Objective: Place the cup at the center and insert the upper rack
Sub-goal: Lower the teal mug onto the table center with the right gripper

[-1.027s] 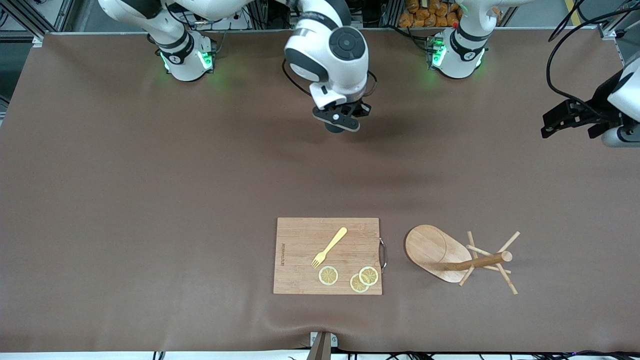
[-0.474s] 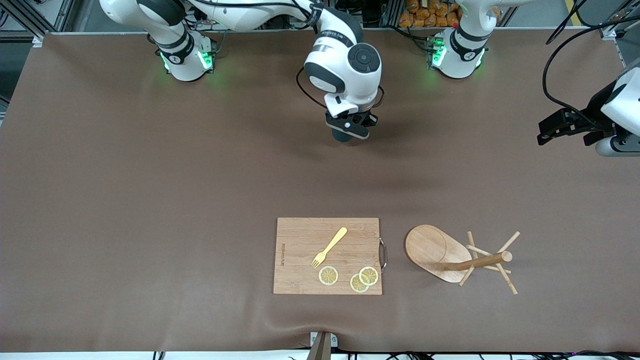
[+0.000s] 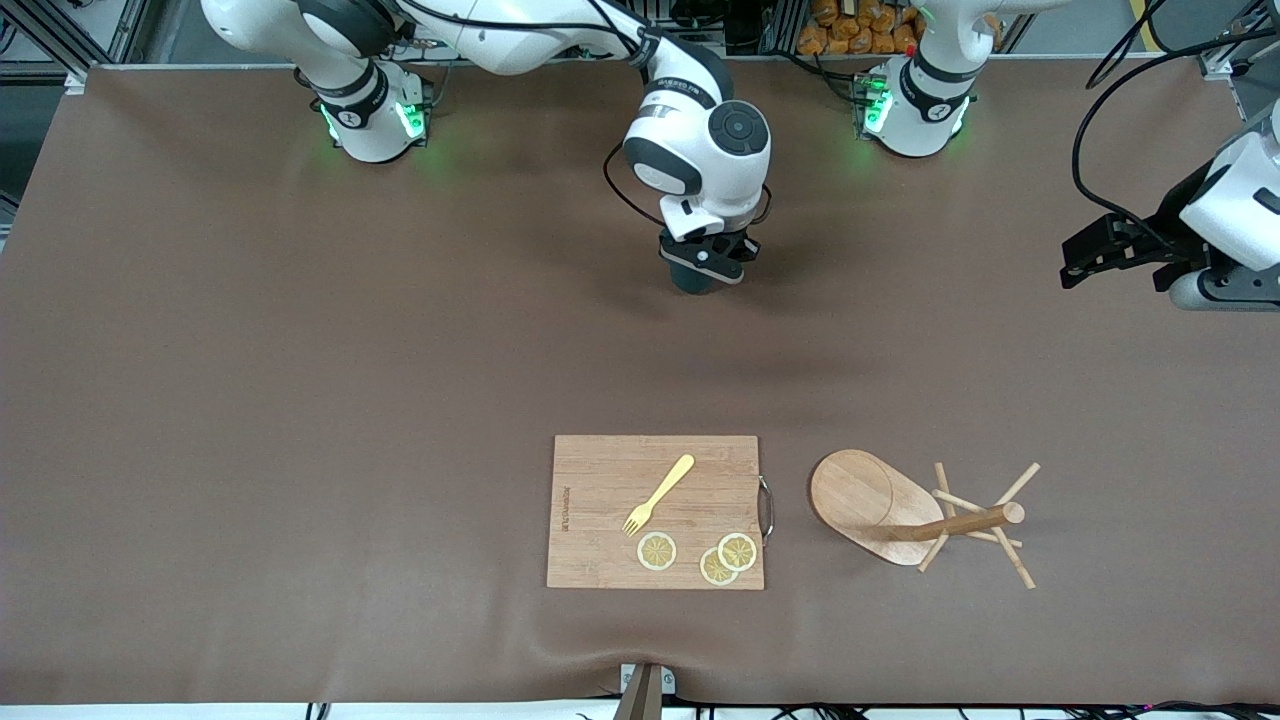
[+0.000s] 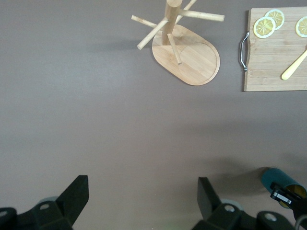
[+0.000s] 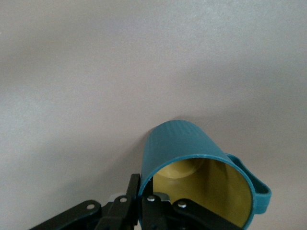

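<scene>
Jaws pinched on the rim, your right gripper (image 3: 703, 268) holds the cup (image 5: 199, 165) at upper centre (rigid, light, slippery-looking), left gripper (image 4: 141, 201) spread empty.

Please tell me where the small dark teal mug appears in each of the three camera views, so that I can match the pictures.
Front view: small dark teal mug, held under the right gripper, above the brown table cover.
Left wrist view: at the picture's edge, apart from the light wooden mug tree.
Right wrist view: close up, rim pinched.
Shared landmark: the right gripper.
</scene>
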You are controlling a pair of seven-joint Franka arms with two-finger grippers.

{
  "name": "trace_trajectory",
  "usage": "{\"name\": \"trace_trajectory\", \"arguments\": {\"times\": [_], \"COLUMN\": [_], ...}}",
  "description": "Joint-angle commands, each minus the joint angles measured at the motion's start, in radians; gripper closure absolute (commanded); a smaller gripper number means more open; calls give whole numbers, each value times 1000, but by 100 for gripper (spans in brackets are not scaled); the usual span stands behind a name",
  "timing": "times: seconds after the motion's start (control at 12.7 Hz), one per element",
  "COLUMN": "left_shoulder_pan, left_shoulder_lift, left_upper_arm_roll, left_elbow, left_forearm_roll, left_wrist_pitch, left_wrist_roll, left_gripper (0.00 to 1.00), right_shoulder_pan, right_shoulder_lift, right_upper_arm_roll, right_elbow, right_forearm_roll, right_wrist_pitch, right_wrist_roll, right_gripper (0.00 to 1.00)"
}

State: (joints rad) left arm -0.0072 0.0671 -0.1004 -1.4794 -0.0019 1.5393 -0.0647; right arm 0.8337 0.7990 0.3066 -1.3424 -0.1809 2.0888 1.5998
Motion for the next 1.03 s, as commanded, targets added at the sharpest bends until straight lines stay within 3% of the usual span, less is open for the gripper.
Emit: {"name": "trace_trajectory", "arguments": {"times": [0.0, 0.55, 0.63, 0.71, 0.79, 0.87, 0.95], "left_shoulder_pan": [-10, -31, -33, -33, -31, -30, -30], "left_shoulder_lift": [5, 8, 8, 8, 8, 7, 3], "left_upper_arm_roll": [1, 1, 1, 1, 1, 1, 1], "left_elbow": [14, 13, 10, 11, 13, 13, 11], "left_forearm_roll": [-9, -3, -6, -7, -7, -9, -10], "left_wrist_pitch": [2, 4, 4, 4, 4, 2, 1], "left_wrist_roll": [11, -3, -4, -6, -6, -6, -6], "left_gripper": [0, 0, 0, 0, 0, 0, 0], "right_shoulder_pan": [10, 10, 10, 8, 8, 13, 12], "right_shoulder_lift": [23, 39, 40, 40, 42, 43, 42], "right_upper_arm_roll": [-15, -17, -17, -17, -17, -17, -17], "right_elbow": [43, 39, 39, 39, 39, 39, 43], "right_forearm_roll": [-17, -23, -23, -22, -23, -26, -26], "right_wrist_pitch": [-13, -10, -10, -10, -10, -12, -18], "right_wrist_roll": [42, -20, -20, -20, -18, -17, -15], "right_gripper": [100, 100, 95, 61, 13, 0, 0]}}
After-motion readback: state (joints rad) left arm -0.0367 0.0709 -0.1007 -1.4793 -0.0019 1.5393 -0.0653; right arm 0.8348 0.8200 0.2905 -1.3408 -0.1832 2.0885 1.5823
